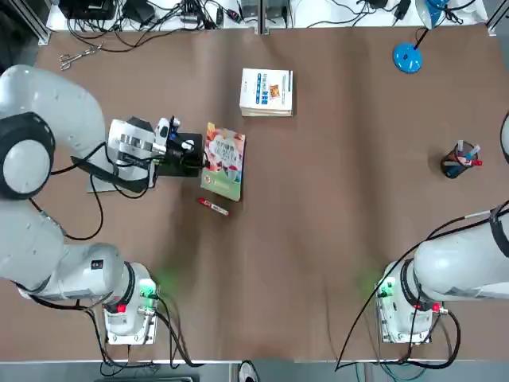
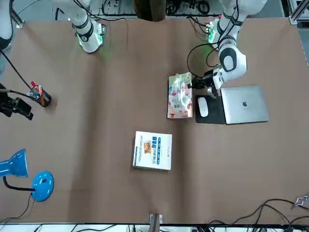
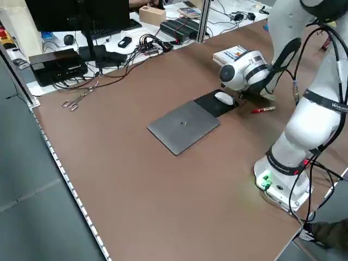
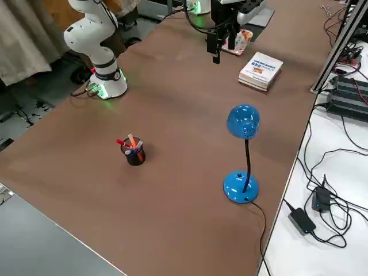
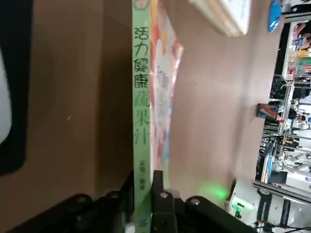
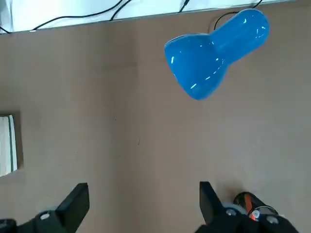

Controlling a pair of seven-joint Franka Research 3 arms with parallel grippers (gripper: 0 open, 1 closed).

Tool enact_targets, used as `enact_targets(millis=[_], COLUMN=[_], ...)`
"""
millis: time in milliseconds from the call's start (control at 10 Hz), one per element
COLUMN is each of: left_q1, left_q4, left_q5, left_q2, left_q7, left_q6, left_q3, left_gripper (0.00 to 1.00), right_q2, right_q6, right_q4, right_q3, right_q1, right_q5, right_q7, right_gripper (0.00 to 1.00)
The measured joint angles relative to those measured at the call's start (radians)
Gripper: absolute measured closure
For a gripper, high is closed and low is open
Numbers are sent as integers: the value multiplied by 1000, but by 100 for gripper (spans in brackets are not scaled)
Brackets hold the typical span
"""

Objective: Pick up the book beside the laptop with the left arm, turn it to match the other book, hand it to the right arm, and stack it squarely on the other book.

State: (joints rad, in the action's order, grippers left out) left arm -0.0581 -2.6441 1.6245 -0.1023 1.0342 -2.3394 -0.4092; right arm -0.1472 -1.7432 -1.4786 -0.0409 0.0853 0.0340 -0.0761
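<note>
The left gripper (image 5: 146, 194) pinches the book (image 1: 223, 161) by its green spine edge. It looks thin, light and floppy.

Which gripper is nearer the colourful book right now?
Left. The left gripper is shut on the colourful book at its green spine edge; the right gripper hangs open far off, near the blue lamp.

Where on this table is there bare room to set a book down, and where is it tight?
Free: the wide brown stretch between the colourful book and the pen cup, and the near strip between the arm bases. Tight: around the left end effector, where mouse pad, laptop and red marker crowd together.
</note>
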Motion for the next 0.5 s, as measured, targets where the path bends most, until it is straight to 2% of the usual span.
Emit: enact_targets(millis=[200, 500], left_q1=[0, -17], left_q4=[50, 124], left_q5=[0, -13], left_q2=[46, 57], left_q7=[-22, -37], left_q6=[0, 15], left_q3=[0, 1], left_gripper=[84, 84], right_q2=[0, 0], right_q6=[0, 1], right_q4=[0, 0], right_q3=[0, 0], right_q1=[0, 0], right_q5=[0, 0], right_q7=[0, 0], right_gripper=[0, 0])
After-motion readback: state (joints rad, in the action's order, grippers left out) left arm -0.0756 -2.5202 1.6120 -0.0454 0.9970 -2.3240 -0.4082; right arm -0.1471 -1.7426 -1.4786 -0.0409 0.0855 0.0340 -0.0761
